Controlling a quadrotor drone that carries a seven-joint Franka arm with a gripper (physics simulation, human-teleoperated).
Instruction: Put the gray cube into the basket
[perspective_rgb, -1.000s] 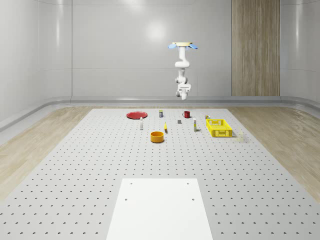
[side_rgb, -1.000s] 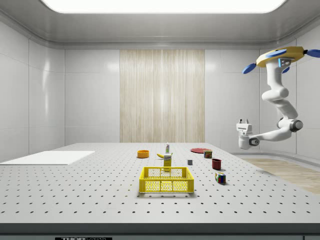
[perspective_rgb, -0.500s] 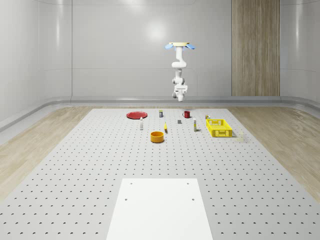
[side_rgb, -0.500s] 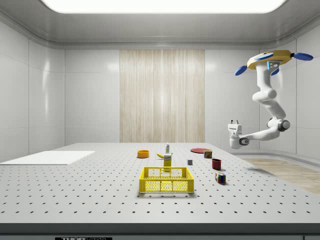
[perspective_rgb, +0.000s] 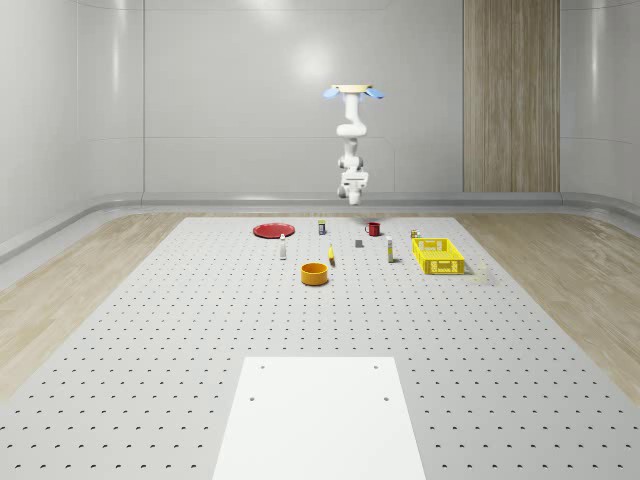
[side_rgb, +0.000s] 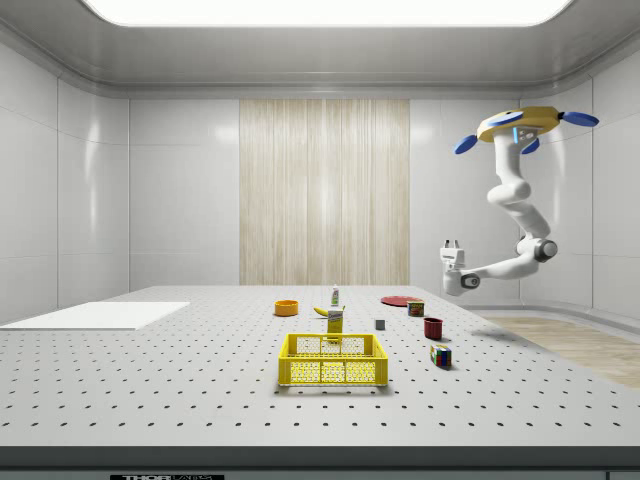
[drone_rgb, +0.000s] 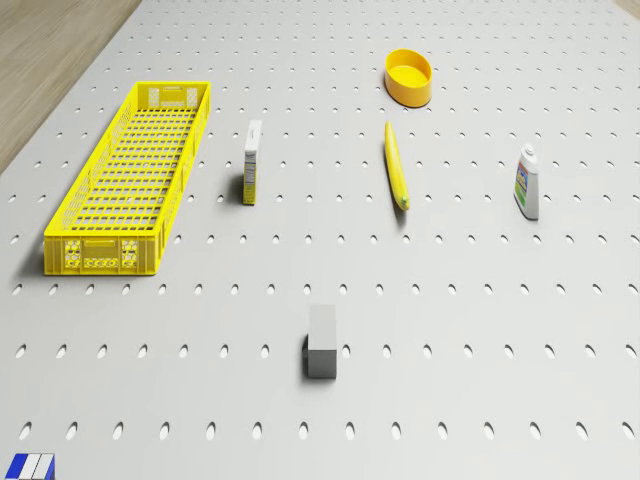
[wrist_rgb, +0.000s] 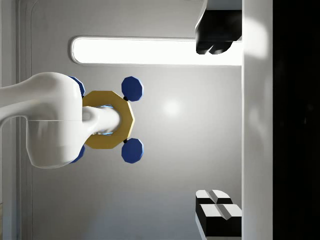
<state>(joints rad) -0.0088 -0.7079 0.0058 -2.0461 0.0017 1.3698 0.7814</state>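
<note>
Hovering high above the far end of the table (perspective_rgb: 150, 330), our drone (side_rgb: 517, 127) hangs in the air with its arm (side_rgb: 510, 215) bent down and forward. We order everything from the basket (side_rgb: 333, 360), the long yellow crate. In the side view the drone sits well up and to the right of the basket, past the red mug (side_rgb: 433, 327). The whole-scene view adds what the side view flattens: a white panel (perspective_rgb: 322, 415) at the near end of the table, and a red plate (perspective_rgb: 273, 230) far to the basket's left.

The drone view looks down into the basket (drone_rgb: 130, 175), and we see nothing inside it. The orange bowl (drone_rgb: 409, 78) also looks empty. Between them lie a small carton (drone_rgb: 252, 162), a banana (drone_rgb: 397, 165) and a white bottle (drone_rgb: 528, 181).

The gray cube (drone_rgb: 322, 341) rests on the table, well apart from the basket, nearer the drone than the carton.

Our claw (side_rgb: 451, 246) points upward in the side view, high over the table and touching nothing. In the wrist view its two fingertips (wrist_rgb: 215, 37) stand wide apart with nothing between them.
</note>
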